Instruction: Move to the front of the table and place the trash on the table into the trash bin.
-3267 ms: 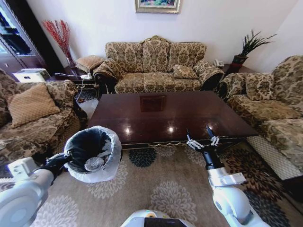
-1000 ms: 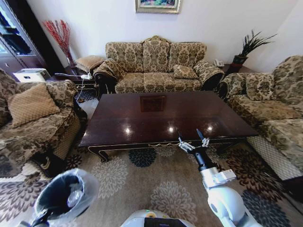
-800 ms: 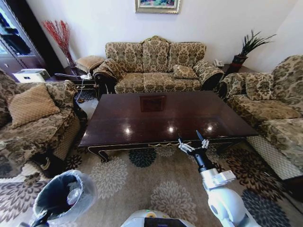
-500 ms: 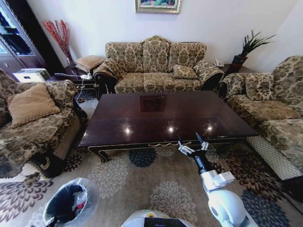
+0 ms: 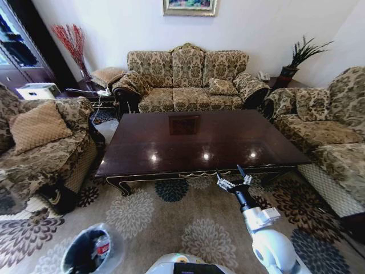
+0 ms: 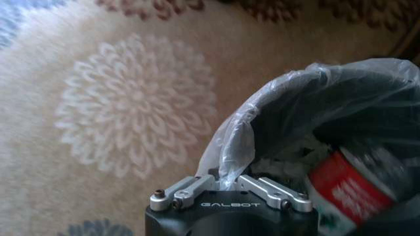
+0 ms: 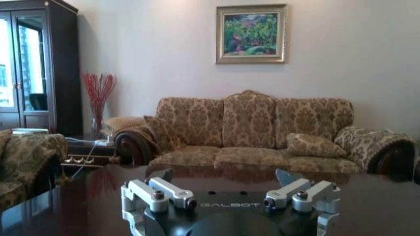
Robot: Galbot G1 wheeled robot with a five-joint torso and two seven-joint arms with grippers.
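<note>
The table [image 5: 194, 142] stands in the middle of the room, its dark glossy top bare. The trash bin [image 5: 91, 252] sits low over the carpet at my front left. My left gripper [image 6: 226, 183] is shut on the rim of its whitish bag [image 6: 276, 105]. Inside the bin lies the trash: a bottle with a red label [image 6: 345, 189] and white paper bits [image 6: 282, 164]. The red label [image 5: 102, 247] also shows in the head view. My right gripper [image 5: 231, 176] hangs open and empty just before the table's front edge; in its wrist view the right gripper [image 7: 225, 175] looks across the tabletop [image 7: 59, 206].
A three-seat sofa [image 5: 188, 80] stands behind the table. An armchair [image 5: 40, 142] is on the left and another sofa [image 5: 331, 131] on the right. Patterned carpet [image 5: 194, 228] lies open between me and the table. A dark cabinet [image 5: 17, 51] fills the far-left corner.
The bin went down and to the left, from beside the table's front-left corner to the carpet, still held by my left gripper. My right gripper went down a little at the table edge.
</note>
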